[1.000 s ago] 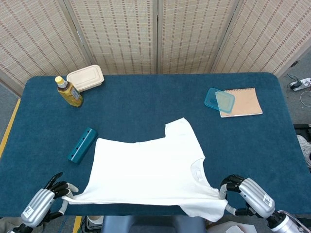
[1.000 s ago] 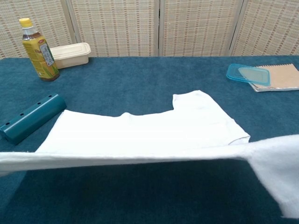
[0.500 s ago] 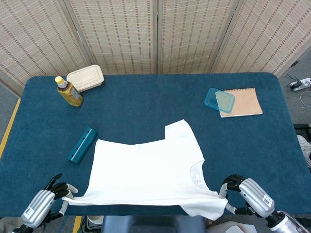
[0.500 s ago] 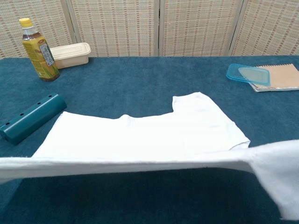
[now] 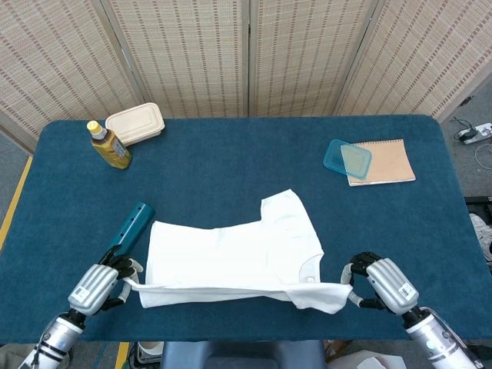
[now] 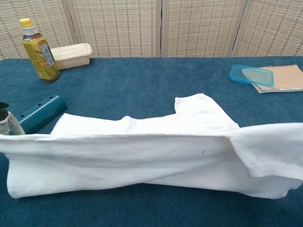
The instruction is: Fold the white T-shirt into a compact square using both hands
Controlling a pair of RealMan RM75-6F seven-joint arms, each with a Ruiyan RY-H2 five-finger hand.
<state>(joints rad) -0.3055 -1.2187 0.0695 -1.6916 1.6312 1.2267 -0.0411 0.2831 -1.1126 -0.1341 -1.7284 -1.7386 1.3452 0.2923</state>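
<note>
The white cotton T-shirt [image 5: 231, 254] lies in the lower middle of the head view, its far part flat on the cloth while its near edge is lifted and drawn taut between the two hands, hanging as a slack curtain across the chest view. It looks light, thin and wholly limp: it sags wherever it is unsupported, so it will probably keep no shape of its own and must be carried by two corners at once and laid down under gentle tension. The sensible hold is where the hands are now, at the two ends of the raised edge; a sleeve droops loose at the lower right of the fabric and may bunch in the fold.

The left hand [image 5: 98, 284], at lower left, has its fingers closed on the left end of that edge. The right hand [image 5: 382, 282], at lower right, pinches the other end near the drooping sleeve.

The dark blue felt-like table covering [image 5: 231, 161] looks slightly grippy, which should stop the shirt from sliding. A teal plastic cylinder [image 5: 127, 227] lies just beside the shirt's left border. At upper left stand a yellow-labelled drink bottle [image 5: 108, 145] and a cream lidded food box [image 5: 135, 123]; at upper right a blue translucent lid [image 5: 347, 158] rests on a tan spiral notebook [image 5: 382, 161]. Woven beige screens [image 5: 246, 54] close off the back.
</note>
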